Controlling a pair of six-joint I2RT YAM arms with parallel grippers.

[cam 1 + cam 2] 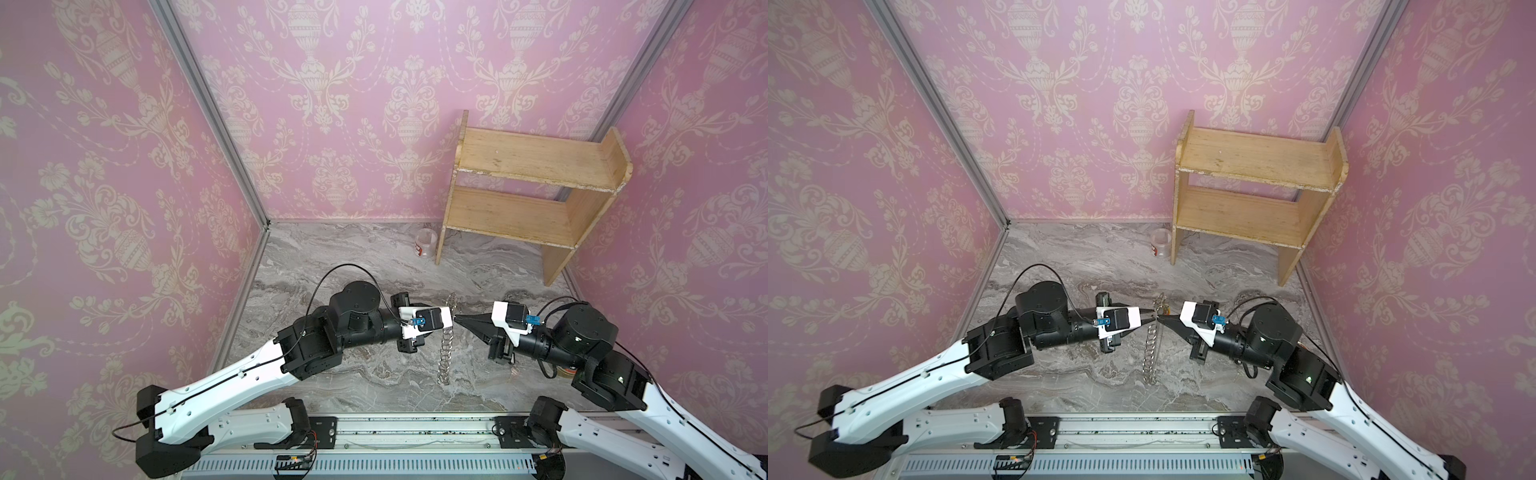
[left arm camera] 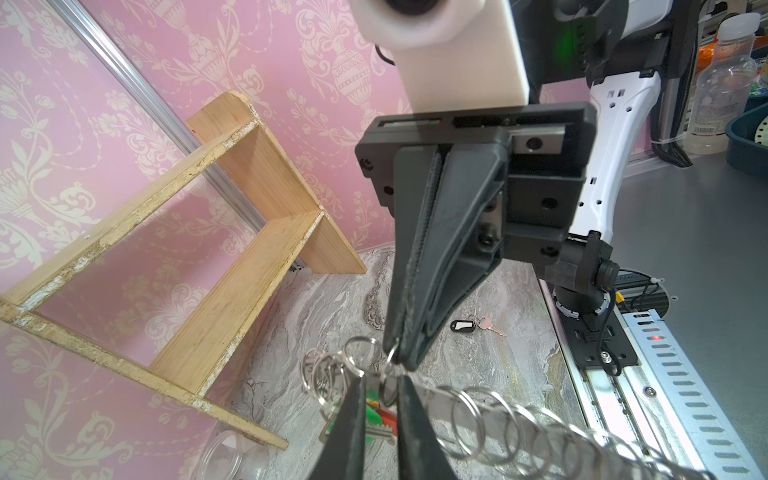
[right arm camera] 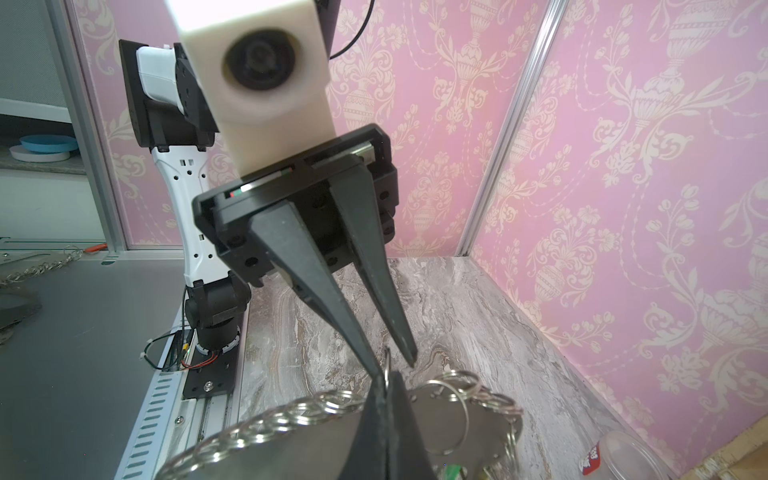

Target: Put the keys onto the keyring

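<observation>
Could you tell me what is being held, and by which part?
The right gripper pinches the keyring by one small ring at its end; the left gripper stands open.

Keyring [image 2: 478, 415]: bright silvery metal, polished, with glints along the chain of rings.
Left tool [image 3: 394, 365] and right tool [image 2: 400, 357]: matt black plastic. I see a ribbed strip down the right one's inner face.
Counter [image 1: 374, 257]: grey marble look, smooth, faint sheen.
Shelf [image 1: 532, 158]: bare pale wood, edges rough and chipped whitish.
Wallpaper [image 1: 124, 166]: pink, matt, cream print.
Jar [image 1: 426, 243]: clear plastic.
Key [image 2: 492, 329]: coppery metal, with a glossy black plastic tag [image 2: 462, 326].
Rail [image 1: 415, 428]: bare grey metal.
</observation>
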